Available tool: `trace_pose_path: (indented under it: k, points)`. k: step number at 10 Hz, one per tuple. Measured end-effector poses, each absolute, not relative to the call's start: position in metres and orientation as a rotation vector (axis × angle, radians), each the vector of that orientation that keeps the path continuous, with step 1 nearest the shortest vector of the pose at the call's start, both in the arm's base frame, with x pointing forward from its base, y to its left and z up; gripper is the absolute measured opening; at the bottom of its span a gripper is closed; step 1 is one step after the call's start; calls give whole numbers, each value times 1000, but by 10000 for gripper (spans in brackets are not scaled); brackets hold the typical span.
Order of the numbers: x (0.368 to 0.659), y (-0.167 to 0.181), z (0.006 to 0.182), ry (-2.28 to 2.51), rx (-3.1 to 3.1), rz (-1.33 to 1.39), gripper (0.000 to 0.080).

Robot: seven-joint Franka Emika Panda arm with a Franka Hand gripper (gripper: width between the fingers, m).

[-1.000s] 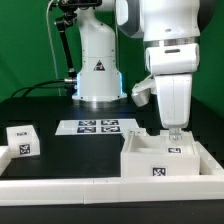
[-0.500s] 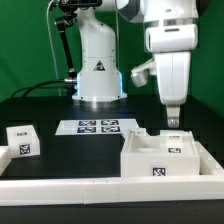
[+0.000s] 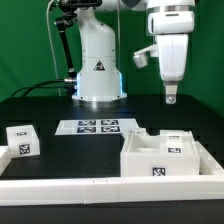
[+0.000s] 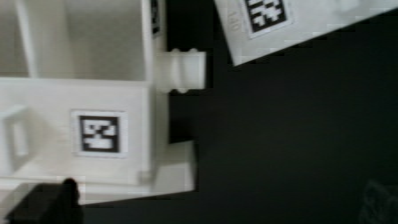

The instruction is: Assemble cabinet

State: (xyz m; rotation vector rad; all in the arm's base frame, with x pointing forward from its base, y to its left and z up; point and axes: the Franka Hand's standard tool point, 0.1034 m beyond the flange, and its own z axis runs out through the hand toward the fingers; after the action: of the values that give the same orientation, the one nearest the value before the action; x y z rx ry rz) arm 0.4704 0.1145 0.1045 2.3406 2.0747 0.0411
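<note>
While hovering well above the white boxy tagged plastic cabinet (image 3: 165, 157), the grey two-finger gripper (image 3: 171, 98) holds nothing; jaws fully open.

The cabinet (image 3: 165, 160) is white plastic, its faces carrying square black-and-white tags; the wrist view shows one such tag on a white panel (image 4: 100, 133) against the black bench. A small white cube (image 3: 20, 140) bears the same black-and-white tags, and the marker board (image 3: 98, 126) is a white sheet printed with several black square patterns. The bench (image 3: 60, 105) is black, the arm's body white with dark joints, and the gripper (image 3: 171, 97) has a white housing with dark fingertips.
</note>
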Motion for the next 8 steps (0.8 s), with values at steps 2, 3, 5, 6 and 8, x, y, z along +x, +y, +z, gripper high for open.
trace_pose_path:
  k: [2, 3, 5, 6, 8]
  points:
    - [466, 113, 102, 2071, 2349, 30, 796]
    - [466, 113, 102, 2070, 2350, 30, 796]
    - [466, 112, 100, 2094, 2327, 38, 796]
    - [463, 108, 96, 2217, 2187, 99, 796]
    - [452, 92, 89, 2424, 1945, 96, 796]
